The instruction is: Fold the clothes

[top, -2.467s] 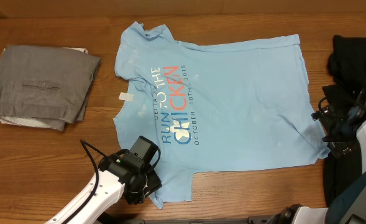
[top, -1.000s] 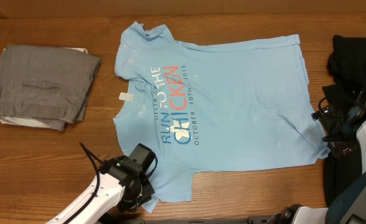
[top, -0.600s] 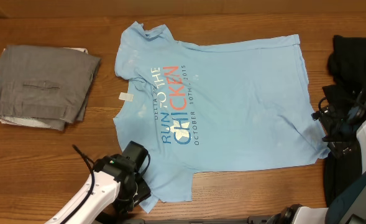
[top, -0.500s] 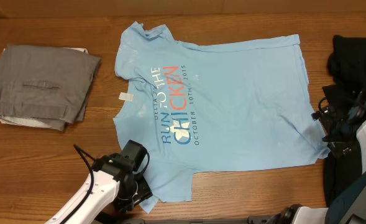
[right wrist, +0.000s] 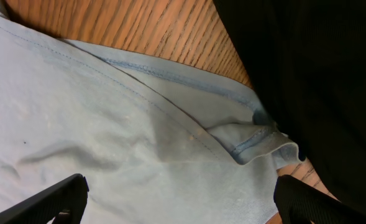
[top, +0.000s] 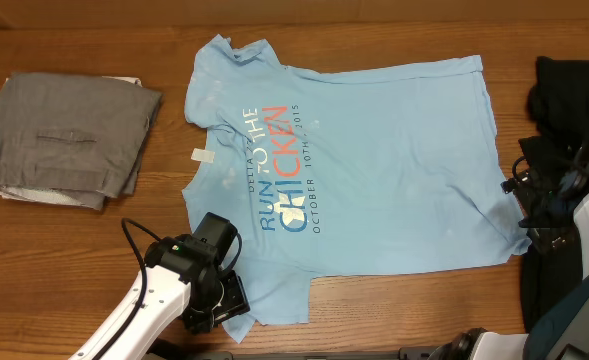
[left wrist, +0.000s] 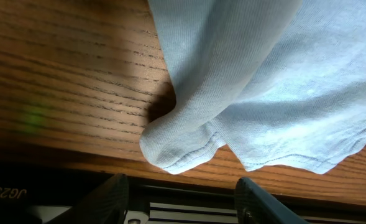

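Observation:
The clothes, a light blue T-shirt (top: 374, 170), lie spread flat on the wooden table with the "RUN TO THE CHICKEN" print facing up. My left gripper (top: 214, 305) is at the near sleeve (top: 274, 300), by the table's front edge. In the left wrist view my left gripper (left wrist: 183, 208) is open, and the sleeve's bunched fold (left wrist: 189, 137) lies just ahead of the fingers, not between them. My right gripper (top: 534, 215) hovers at the shirt's right hem corner. In the right wrist view my right gripper (right wrist: 183, 208) is wide open over the blue fabric (right wrist: 108, 137).
A folded grey garment (top: 69, 140) sits at the left of the table. A heap of black clothing (top: 574, 90) lies at the right edge and, as black cloth (right wrist: 319, 74), touches the shirt's hem corner.
My left gripper's jaws have opened wider at the near sleeve, and the arm has shifted slightly. The sleeve stays on the table. The right arm has not moved.

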Available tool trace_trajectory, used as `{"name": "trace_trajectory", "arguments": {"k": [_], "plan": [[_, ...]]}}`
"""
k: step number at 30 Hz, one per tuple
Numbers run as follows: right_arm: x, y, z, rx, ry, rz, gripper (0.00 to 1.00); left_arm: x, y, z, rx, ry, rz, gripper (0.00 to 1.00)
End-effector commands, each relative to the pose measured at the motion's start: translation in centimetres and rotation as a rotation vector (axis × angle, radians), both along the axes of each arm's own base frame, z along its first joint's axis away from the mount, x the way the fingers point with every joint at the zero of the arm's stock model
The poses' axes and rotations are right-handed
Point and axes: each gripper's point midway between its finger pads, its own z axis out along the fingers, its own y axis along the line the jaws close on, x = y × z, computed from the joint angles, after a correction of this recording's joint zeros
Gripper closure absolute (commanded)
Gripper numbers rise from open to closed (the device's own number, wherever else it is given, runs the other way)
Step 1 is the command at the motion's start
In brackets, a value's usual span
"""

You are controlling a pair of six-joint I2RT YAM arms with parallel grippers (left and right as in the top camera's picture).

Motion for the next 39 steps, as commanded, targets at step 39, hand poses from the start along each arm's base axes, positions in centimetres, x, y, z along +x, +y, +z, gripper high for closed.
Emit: {"name": "trace_trajectory", "arguments": {"k": [39], "plan": [[0.2, 0.0, 0.3, -0.005, -0.013, 0.002, 0.00, -2.1, 0.0, -4.6, -0.011, 0.017, 0.051, 0.73]]}}
